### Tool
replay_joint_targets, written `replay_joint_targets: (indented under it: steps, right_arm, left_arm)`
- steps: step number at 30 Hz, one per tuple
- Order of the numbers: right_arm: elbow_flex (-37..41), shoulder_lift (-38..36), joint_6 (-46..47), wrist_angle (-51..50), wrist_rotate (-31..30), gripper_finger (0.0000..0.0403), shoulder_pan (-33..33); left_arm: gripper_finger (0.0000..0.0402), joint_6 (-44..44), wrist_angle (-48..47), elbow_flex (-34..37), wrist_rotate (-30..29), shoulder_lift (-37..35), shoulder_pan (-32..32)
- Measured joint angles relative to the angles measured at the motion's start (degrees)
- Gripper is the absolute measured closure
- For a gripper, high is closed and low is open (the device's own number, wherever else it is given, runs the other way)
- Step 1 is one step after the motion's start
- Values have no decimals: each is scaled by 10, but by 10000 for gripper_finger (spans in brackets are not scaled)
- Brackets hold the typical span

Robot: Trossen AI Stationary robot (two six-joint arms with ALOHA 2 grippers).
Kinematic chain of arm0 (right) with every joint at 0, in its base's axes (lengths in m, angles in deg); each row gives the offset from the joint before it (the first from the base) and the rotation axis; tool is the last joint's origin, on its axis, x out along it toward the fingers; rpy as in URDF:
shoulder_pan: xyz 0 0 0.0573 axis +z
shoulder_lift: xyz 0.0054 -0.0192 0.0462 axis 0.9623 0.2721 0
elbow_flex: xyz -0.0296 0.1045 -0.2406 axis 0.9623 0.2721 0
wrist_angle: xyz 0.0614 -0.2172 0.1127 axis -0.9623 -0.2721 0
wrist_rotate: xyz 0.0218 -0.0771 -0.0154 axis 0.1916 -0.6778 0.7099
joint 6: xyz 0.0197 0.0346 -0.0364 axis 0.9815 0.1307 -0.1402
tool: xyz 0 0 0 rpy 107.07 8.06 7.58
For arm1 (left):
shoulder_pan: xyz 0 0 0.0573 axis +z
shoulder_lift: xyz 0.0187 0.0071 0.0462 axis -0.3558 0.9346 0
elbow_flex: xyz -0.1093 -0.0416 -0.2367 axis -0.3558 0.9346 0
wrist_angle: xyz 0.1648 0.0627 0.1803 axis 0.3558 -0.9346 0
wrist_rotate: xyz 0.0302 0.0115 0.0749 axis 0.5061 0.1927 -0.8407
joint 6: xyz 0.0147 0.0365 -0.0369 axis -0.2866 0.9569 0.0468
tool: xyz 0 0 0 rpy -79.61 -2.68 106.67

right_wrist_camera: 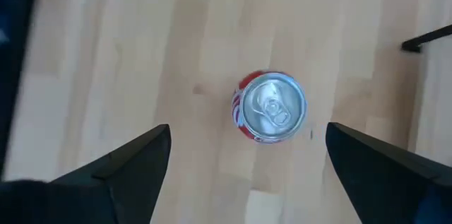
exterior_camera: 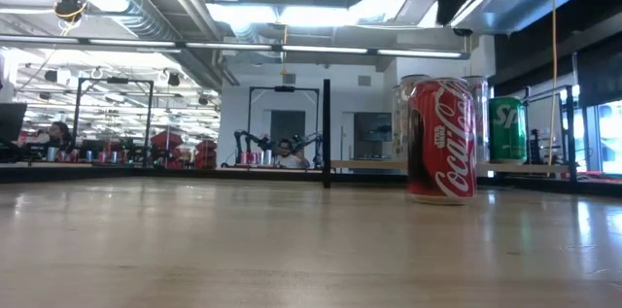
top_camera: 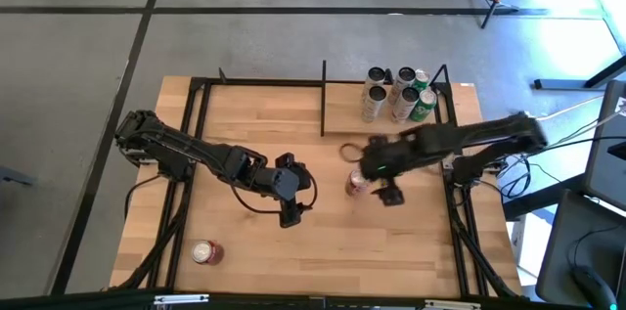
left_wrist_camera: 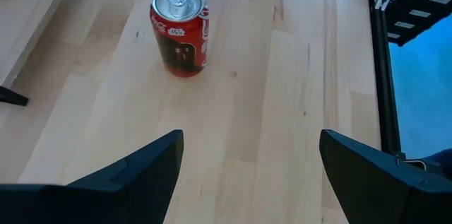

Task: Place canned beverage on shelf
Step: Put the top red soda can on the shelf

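Observation:
A red cola can (top_camera: pixel 358 184) stands upright on its base on the wooden tabletop, right of centre; the low view shows the can (exterior_camera: pixel 441 140) too. My right gripper (right_wrist_camera: pixel 247 133) hangs open above the can (right_wrist_camera: pixel 269 107), a finger on either side, touching nothing. My left gripper (top_camera: pixel 290 217) waits open near the table's middle and faces the can (left_wrist_camera: pixel 179 29) from the left. The shelf (top_camera: pixel 342 105), a light-wood board with black posts, stands at the far right and bears several cans (top_camera: pixel 396 95).
Another red can (top_camera: pixel 206 252) sits near the front left corner. Black frame rails (top_camera: pixel 186 173) run along the table's left and right sides. A green can (exterior_camera: pixel 506 129) stands on the shelf behind the cola can. Bare wood lies between the can and the shelf.

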Motion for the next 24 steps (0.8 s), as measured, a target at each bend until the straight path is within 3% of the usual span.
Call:
replay_joint_targets:
  steps: [5, 9, 12, 19, 24]
  right_arm:
    - [81, -125, 85, 89, -1, 43, 0]
    - [105, -161, 159, 123, 0, 43, 0]
    - [130, -161, 164, 120, -35, 43, 2]
    - [234, -122, 150, 219, -75, 43, 11]
    - [259, -82, 133, 283, -96, 43, 11]
  left_arm:
    - [83, -14, 1, 0, -32, 0, 0]
    - [83, -16, 2, 0, -29, 0, 0]
    - [83, -18, 2, 0, -29, 0, 0]
    - [83, -18, 2, 0, -32, 0, 1]
    - [83, -19, 2, 0, -33, 0, 1]
